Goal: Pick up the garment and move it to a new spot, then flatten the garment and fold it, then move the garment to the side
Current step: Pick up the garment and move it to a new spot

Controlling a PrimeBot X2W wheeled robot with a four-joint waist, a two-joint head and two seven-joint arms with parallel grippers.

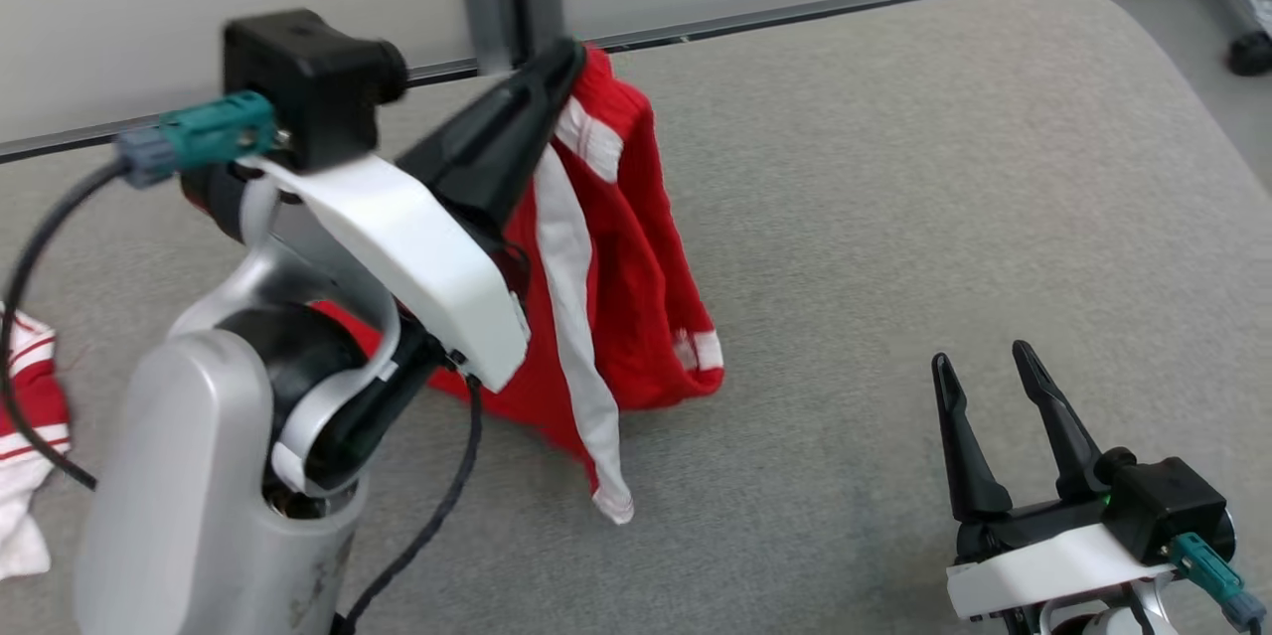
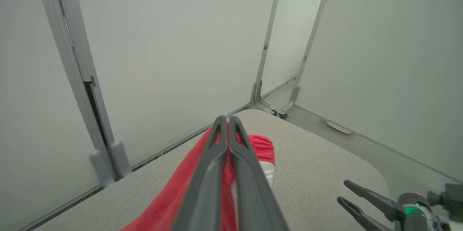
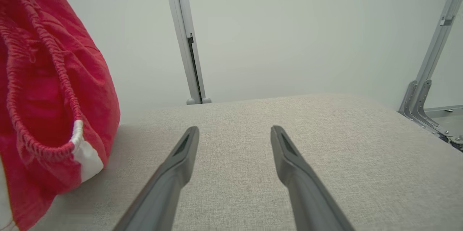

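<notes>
step: garment [image 1: 636, 297] lifted, not yet set down | left pincer [image 1: 568, 54] clamped on its top, over counter [image 1: 944, 168] near far edge | right pincer [image 1: 982, 357] wide, empty | to do: place, flatten, fold, move aside

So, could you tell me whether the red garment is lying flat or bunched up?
Bunched up, not flat: the left gripper is shut on the red garment, which hangs in folds over the grey table.

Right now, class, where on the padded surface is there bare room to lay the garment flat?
Free: the wide padded surface between the hanging red garment and the open right tool, to the far edge. Crowded: the left side: left tool gripping the garment, striped cloth at the edge.
</notes>
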